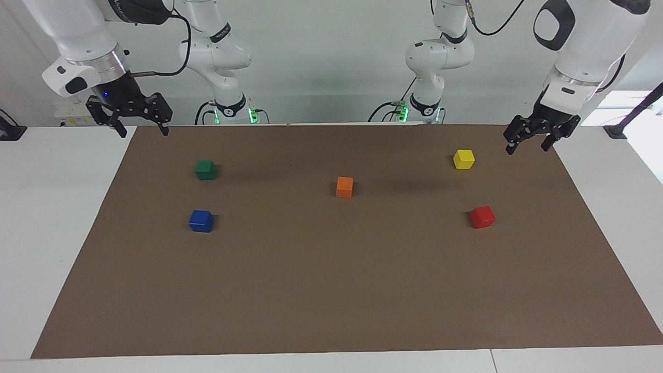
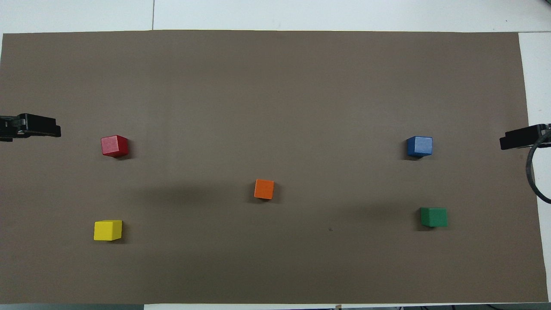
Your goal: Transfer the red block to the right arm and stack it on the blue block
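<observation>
A flat sheet of matte brown paper (image 1: 331,290) covers most of the smooth white table (image 1: 52,233). Five small, hard-edged painted cubes sit on it, all well apart from one another.

The small bright red cube (image 1: 482,216) rests on the paper at right of centre in the facing view, toward the left arm's end of the table. Its faces are plain and slightly glossy, and it is turned a little so one corner faces the camera. In the overhead view it appears at middle left (image 2: 114,145). The small yellow cube (image 1: 463,158) lies nearer to the robots than the red one.

The small deep blue cube (image 1: 201,220) sits at left of centre in the facing view, toward the right arm's end. The small dark green cube (image 1: 205,169) lies nearer to the robots than it. The small orange cube (image 1: 344,186) stands near the middle of the paper, between the two pairs.

The left arm's black two-finger end effector (image 1: 528,145) hangs above the paper's corner in the upper right of the facing view, released, its fingers spread and holding nothing. The white right arm's black end effector (image 1: 142,131), with a small blue light at the wrist, hangs over the paper's edge in the upper left, also released and empty. Nothing stands between the red cube and the blue one except open paper.
</observation>
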`<state>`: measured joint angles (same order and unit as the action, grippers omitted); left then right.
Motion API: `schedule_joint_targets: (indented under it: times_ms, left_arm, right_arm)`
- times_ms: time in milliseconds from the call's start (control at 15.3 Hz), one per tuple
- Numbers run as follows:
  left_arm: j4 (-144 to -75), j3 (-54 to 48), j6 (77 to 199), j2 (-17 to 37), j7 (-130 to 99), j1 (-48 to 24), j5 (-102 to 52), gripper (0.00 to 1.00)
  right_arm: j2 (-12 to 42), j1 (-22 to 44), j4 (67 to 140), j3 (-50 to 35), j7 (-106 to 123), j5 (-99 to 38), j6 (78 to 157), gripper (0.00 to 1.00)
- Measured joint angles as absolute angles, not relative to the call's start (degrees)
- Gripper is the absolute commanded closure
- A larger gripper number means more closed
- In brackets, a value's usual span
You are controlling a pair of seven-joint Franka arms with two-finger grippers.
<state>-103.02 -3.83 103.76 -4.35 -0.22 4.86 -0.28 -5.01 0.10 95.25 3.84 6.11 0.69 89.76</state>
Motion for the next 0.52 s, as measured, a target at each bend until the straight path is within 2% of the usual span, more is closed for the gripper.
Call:
schedule_joint_targets:
  times_ms: [196, 393, 523]
  left_arm:
    - [-108.51, -3.63, 109.6, -3.13, -0.22, 4.88, -0.28, 0.0]
    - [-110.96, -3.64, 114.74, 1.19, -0.22, 4.88, -0.28, 0.0]
    - [-112.87, -3.63, 119.6, 4.57, -0.37, 4.88, -0.28, 0.0]
  right_arm:
    - [-6.41, 0.11, 100.18, 3.78, 6.68, -0.29, 91.99, 0.0]
    - [-9.41, 0.12, 111.21, 3.76, 6.74, -6.84, 99.37, 0.0]
    - [-10.08, 0.12, 115.59, 3.74, 6.98, -10.16, 101.57, 0.0]
